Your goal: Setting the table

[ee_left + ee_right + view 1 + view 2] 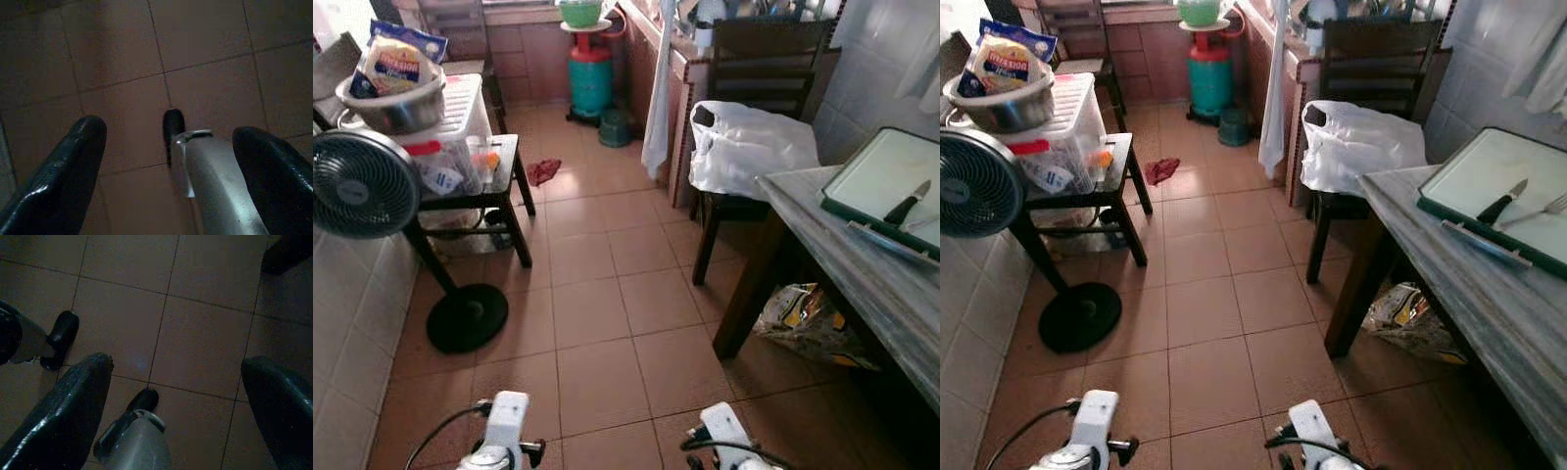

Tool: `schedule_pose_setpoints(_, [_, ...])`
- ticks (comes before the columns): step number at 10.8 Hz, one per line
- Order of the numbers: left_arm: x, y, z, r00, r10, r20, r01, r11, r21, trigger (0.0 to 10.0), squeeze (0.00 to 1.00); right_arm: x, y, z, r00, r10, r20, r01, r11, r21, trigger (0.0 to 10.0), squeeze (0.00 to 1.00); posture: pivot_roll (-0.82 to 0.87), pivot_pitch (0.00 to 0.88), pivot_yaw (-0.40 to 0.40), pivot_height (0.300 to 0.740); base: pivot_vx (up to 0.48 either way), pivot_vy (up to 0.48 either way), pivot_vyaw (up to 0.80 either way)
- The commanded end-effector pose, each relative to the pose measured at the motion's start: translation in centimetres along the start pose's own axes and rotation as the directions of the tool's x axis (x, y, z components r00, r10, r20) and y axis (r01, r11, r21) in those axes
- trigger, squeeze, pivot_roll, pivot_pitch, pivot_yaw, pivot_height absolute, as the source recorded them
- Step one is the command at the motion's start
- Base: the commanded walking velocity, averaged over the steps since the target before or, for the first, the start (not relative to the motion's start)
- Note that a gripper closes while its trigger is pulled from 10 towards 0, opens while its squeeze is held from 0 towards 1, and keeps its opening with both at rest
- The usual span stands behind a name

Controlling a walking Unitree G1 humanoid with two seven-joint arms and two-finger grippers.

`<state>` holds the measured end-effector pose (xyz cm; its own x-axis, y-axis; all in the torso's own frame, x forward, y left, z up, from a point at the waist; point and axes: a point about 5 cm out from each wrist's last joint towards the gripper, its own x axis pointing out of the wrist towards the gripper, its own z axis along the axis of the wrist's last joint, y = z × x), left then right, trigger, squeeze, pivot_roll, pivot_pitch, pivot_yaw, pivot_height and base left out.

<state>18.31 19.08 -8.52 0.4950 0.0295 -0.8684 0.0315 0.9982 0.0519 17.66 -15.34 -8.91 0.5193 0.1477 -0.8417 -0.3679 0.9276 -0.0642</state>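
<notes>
On our left a standing fan point(360, 184) faces into the room, and behind it a low black side table point(499, 186) carries a clear plastic bin point(450, 137) with a metal bowl point(393, 103) on its lid and a bag of wraps point(396, 61) in the bowl. Our left gripper point(171, 161) hangs low over the floor tiles point(597, 323), its fingers point(63, 171) spread and holding nothing. Further back a teal gas cylinder point(590, 78) stands under a green basin point(580, 12). Our right gripper point(181, 401) hangs likewise above the tiles, parted and empty. To the right, a white plastic bag point(744, 147) lies on a dark chair point(754, 117) pushed to the far corner of the dining table point(862, 264). On the tabletop near its left edge sits a green-rimmed tray point(881, 176), and on the tray lies a black-handled knife point(907, 205); beside it in the right eye view is what may be a fork point(1552, 205), too small to be sure. The cutlery should be stiff, light and slick, so we would take the knife by its handle, clear of the blade. We are not yet within reach of the table.
</notes>
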Motion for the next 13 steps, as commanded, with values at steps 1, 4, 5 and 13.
schedule_pose_setpoints(1, [0.0, 0.0, 0.0, 1.000, -0.007, 0.011, 0.007, 1.000, -0.015, 10.0, 0.00, 0.0, -0.1, 0.3, 1.000, 0.005, 0.012, -0.005, 1.000, 0.000, 10.0, 0.00, 0.16, 0.000, -0.027, 0.740, 0.000, 0.000, 0.00])
schedule_pose_setpoints(4, [-0.1, -0.3, 1.2, 0.991, -0.034, 0.131, 0.036, 0.999, -0.015, 10.0, 0.00, 0.4, -0.6, 3.8, 0.992, -0.028, 0.124, 0.013, 0.993, 0.113, 10.0, 0.00, 0.14, 0.000, -0.028, 0.740, 0.000, 0.000, 0.00])
schedule_pose_setpoints(5, [0.0, -1.2, 3.6, 0.976, -0.055, 0.210, 0.054, 0.998, 0.011, 10.0, 0.00, 0.5, -0.6, 5.4, 0.985, -0.036, 0.168, 0.014, 0.991, 0.130, 10.0, 0.00, 0.13, 0.000, -0.027, 0.740, 0.000, 0.000, 0.00])
schedule_pose_setpoints(13, [0.1, -4.6, 5.8, 0.974, -0.137, 0.181, 0.115, 0.985, 0.127, 10.0, 0.00, 0.5, -1.1, 6.5, 0.976, -0.068, 0.205, 0.041, 0.991, 0.131, 10.0, 0.00, 0.11, 0.000, -0.014, 0.740, 0.000, 0.000, 0.00])
